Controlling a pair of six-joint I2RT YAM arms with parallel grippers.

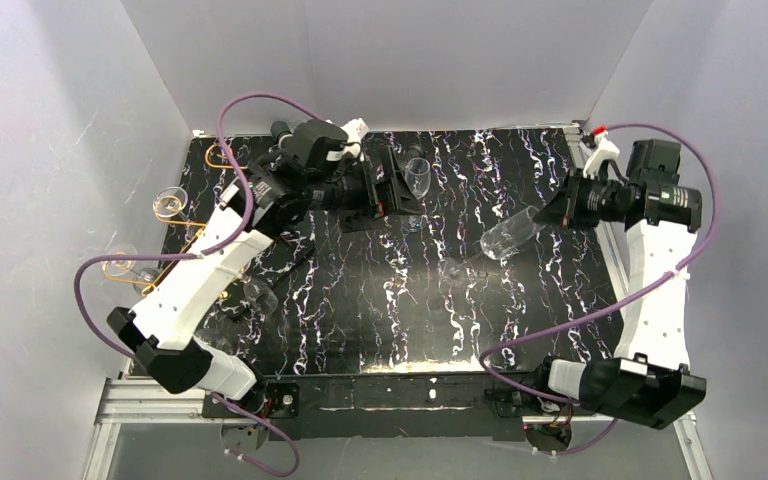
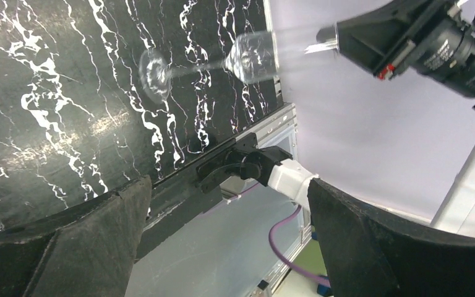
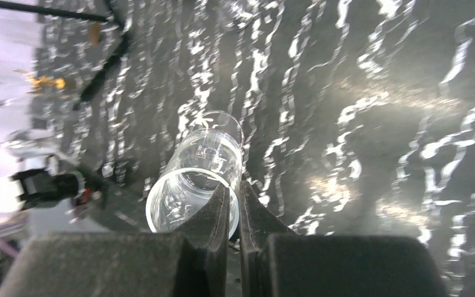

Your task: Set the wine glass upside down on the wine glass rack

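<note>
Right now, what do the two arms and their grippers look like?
The left arm and right arm have white shells with black joints and wrist modules. A purple cable loops along each. Chunky black fingers on the left gripper and right gripper.

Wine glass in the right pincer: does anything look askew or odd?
Yes. The right pincer grips the wine glass by one side of its rim only, so the glass juts out sideways over the table, neither upright nor inverted.
</note>
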